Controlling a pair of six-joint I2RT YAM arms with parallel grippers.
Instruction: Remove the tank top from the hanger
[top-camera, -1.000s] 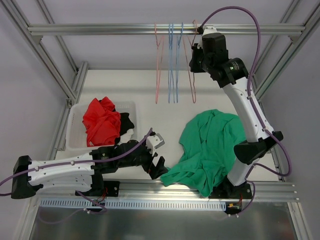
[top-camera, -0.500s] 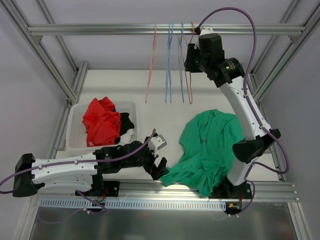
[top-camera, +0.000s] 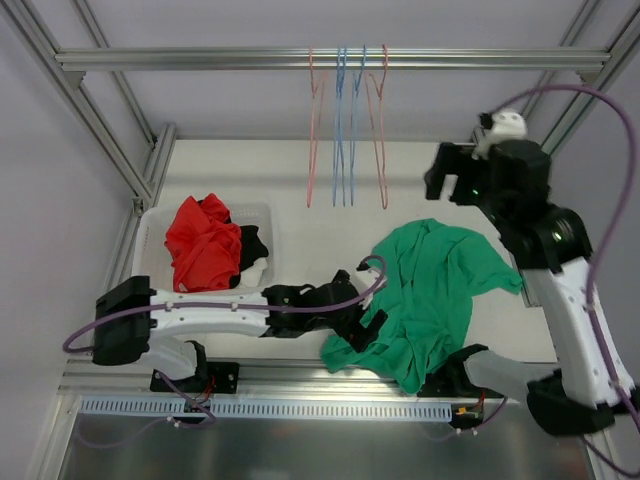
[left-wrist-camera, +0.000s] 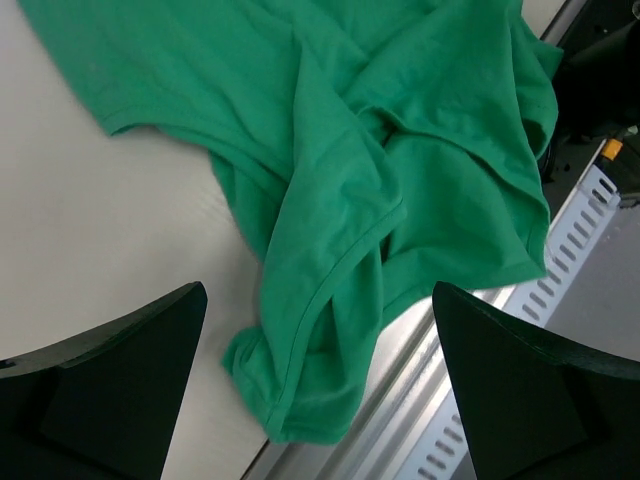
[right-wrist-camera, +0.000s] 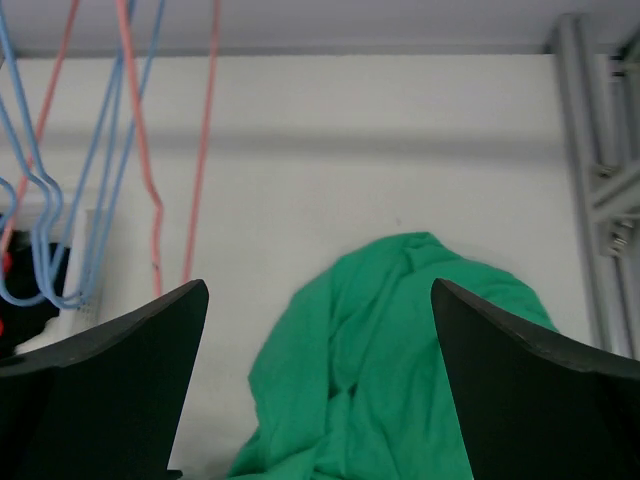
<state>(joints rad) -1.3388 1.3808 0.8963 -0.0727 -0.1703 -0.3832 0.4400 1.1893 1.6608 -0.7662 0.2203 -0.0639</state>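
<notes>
The green tank top (top-camera: 430, 290) lies crumpled on the table near the front edge, with no hanger in it. Several bare wire hangers (top-camera: 345, 130), pink, blue and red, hang from the top rail. My left gripper (top-camera: 362, 325) is open just over the tank top's lower left corner (left-wrist-camera: 310, 370), one finger on each side of it and nothing gripped. My right gripper (top-camera: 447, 185) is open and empty, raised to the right of the hangers (right-wrist-camera: 120, 150) and looking down on the tank top (right-wrist-camera: 400, 350).
A white basket (top-camera: 150, 250) with red and black clothes (top-camera: 205, 245) sits at the left. The aluminium frame rail (left-wrist-camera: 450, 400) runs along the table's front edge beside the tank top's corner. Frame posts stand at the sides.
My right gripper has opened, let go of the red hanger and swung down and right, away from the rail. The left arm has reached right to the tank top's corner.
</notes>
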